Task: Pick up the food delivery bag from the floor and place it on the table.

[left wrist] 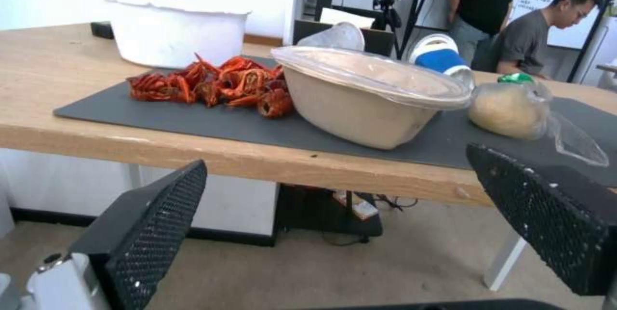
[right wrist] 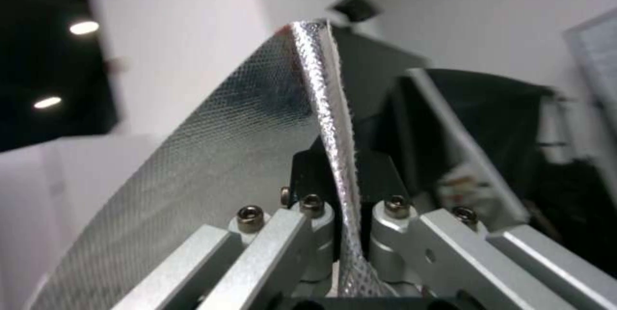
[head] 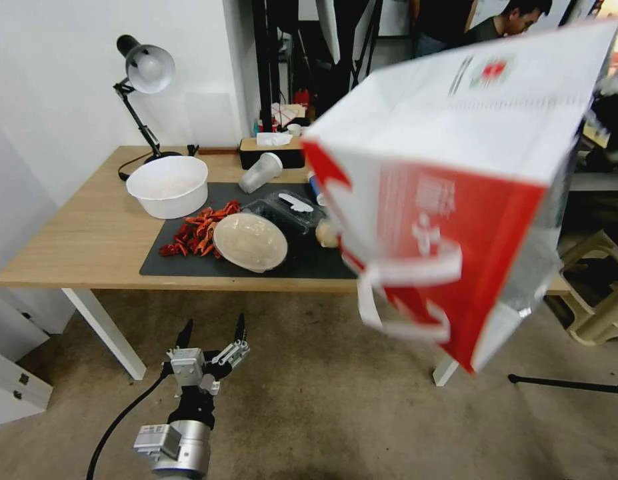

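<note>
The food delivery bag [head: 455, 167], white with red sides and white handles, hangs tilted in the air over the right end of the table [head: 89, 233]. Its handles dangle toward me. In the right wrist view my right gripper [right wrist: 344, 189] is shut on the bag's silver foil edge [right wrist: 212, 155]. My left gripper [head: 214, 327] stands open and empty at about tabletop height, in front of the table's front edge. In the left wrist view the left gripper [left wrist: 341, 213] faces that edge at tabletop height.
On the dark grey mat [head: 189, 263] lie red crayfish [head: 199, 233], a lidded bowl [head: 250, 241] and a clear container [head: 289, 207]. A white bowl [head: 169, 185], a cup [head: 261, 172] and a desk lamp [head: 145, 70] stand behind. A beige stool [head: 599, 293] sits at the right.
</note>
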